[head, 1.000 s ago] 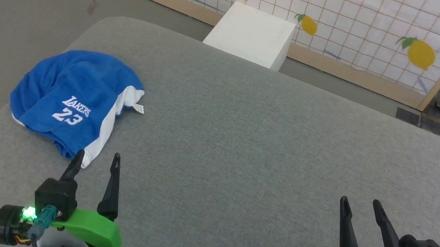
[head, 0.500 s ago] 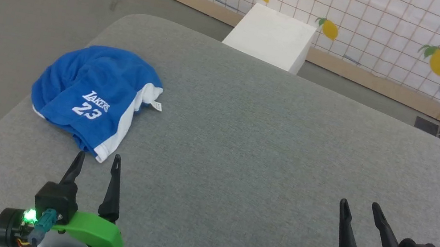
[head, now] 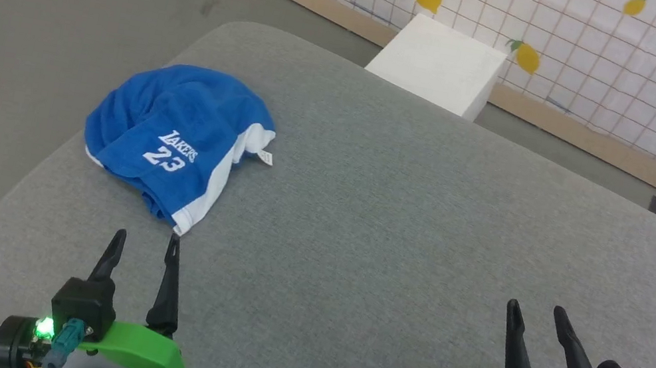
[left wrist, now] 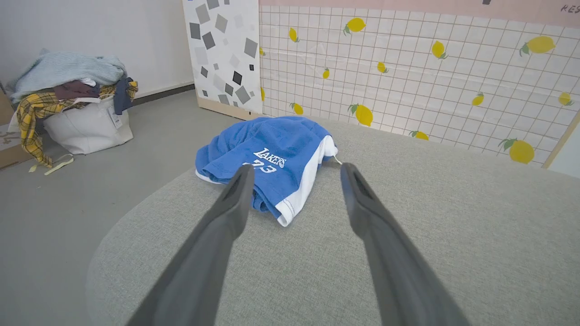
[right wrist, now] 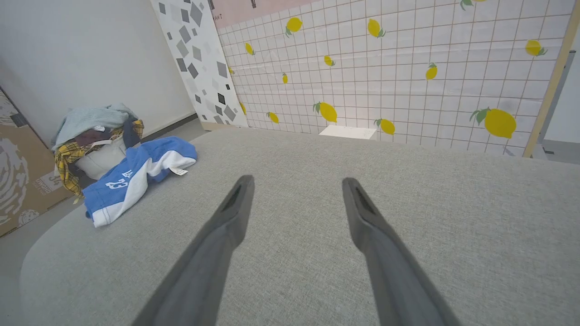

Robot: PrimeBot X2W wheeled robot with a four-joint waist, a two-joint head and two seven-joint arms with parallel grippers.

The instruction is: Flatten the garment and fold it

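While both arms sit low at 6 o'clock in the head view, we log the left gripper (head: 147, 234) at 7 o'clock and the right gripper (head: 535, 305) at 5 o'clock, with all fingers pointing toward 12.

Left gripper: fingers spread well apart, nothing held.
Right gripper: fingers likewise parted and empty, over bare grey tabletop (head: 399, 237).

At the left gripper's 12 o'clock lies the white-trimmed hem corner of the garment (head: 175, 130). In the head view this corner sits just beside the tip of the finger nearer the tabletop's middle; we cannot tell whether they touch. In the left wrist view the same corner lies between the two fingers, apart from both.

Garment: blue shorts bunched in a rounded heap, not flat. It occupies the 10 o'clock part of the tabletop, near the rounded left edge. The white "LAKERS 23" print faces up. A white side stripe runs along the heap's 3-to-5 o'clock side. A small white tag (head: 265, 158) sticks out at 3 o'clock onto the bare grey tabletop.

Past the tabletop's far edge at 12 o'clock, a white box (head: 440, 62) stands on the grey floor (head: 8, 6) in front of a lemon-printed grid panel (head: 597, 36).

In the left wrist view, at 10 o'clock, a white basket (left wrist: 90, 127) heaped with clothes stands on the floor, well apart from the tabletop.
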